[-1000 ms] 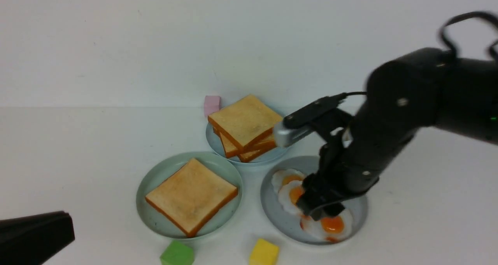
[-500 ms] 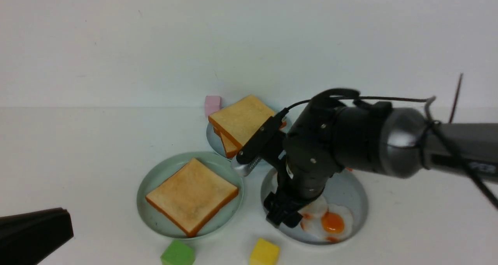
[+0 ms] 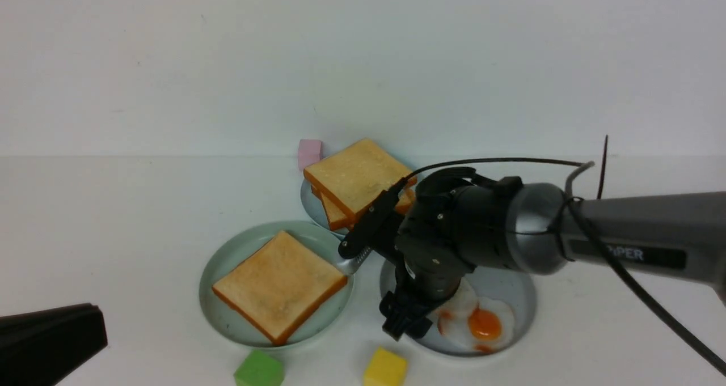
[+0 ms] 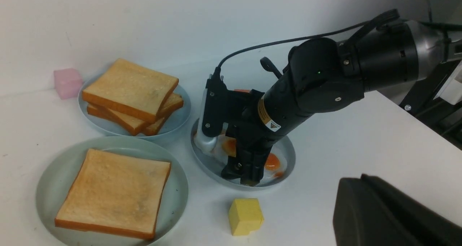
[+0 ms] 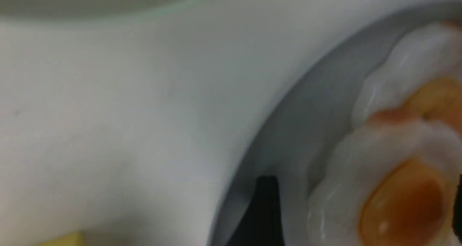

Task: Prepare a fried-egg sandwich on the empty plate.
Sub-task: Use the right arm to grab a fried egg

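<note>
White bench (image 3: 113, 233) carries everything. Right arm (image 3: 624, 244) reaches in low, wrist pitched down over the grey-blue plate (image 3: 519, 295).

Right end effector (image 3: 404, 323) is at that plate's near-left rim with its fingers spread wide. In the wrist view one fried egg (image 5: 389, 188) lies between them, with a gap to the finger (image 5: 265, 210) in view, so nothing is pinched. Can't tell if the tips touch the plate. Further eggs overlap just to its right on the same plate.

Mint-green plate (image 3: 232, 250) is just to the left of the right end effector, apart from it. It holds one toast slice (image 3: 279, 284), flat, with no egg or top slice on it.

Light-blue plate (image 4: 177, 119) with the toast pile (image 3: 357, 176) is beyond the right end effector, partly hidden by the wrist.

Left end effector (image 3: 51, 340) is pressed together and holds nothing, well off to the left, raised high above the bench.

Cubes:
- Yellow cube (image 3: 385, 368): just on the near side of the right end effector.
- Green cube (image 3: 259, 370): near-left of it.
- Pink cube (image 3: 309, 152): far-left, beside the toast pile.
</note>
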`<action>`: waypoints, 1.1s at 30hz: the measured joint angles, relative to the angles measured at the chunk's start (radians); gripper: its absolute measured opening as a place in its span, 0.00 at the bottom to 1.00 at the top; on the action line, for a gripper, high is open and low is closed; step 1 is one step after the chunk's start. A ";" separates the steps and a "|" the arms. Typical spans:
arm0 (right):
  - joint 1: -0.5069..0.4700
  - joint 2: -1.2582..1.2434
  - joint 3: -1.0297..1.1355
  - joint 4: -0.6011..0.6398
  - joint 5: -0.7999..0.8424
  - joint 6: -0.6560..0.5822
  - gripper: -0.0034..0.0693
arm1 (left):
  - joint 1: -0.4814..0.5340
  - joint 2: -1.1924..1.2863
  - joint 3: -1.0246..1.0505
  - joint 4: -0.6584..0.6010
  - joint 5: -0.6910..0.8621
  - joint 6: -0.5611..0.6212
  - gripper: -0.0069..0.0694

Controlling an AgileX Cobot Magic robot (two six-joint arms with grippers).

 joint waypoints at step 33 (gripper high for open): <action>-0.106 0.012 -0.043 0.241 0.067 -0.063 0.83 | 0.000 0.000 0.001 -0.021 0.001 -0.002 0.07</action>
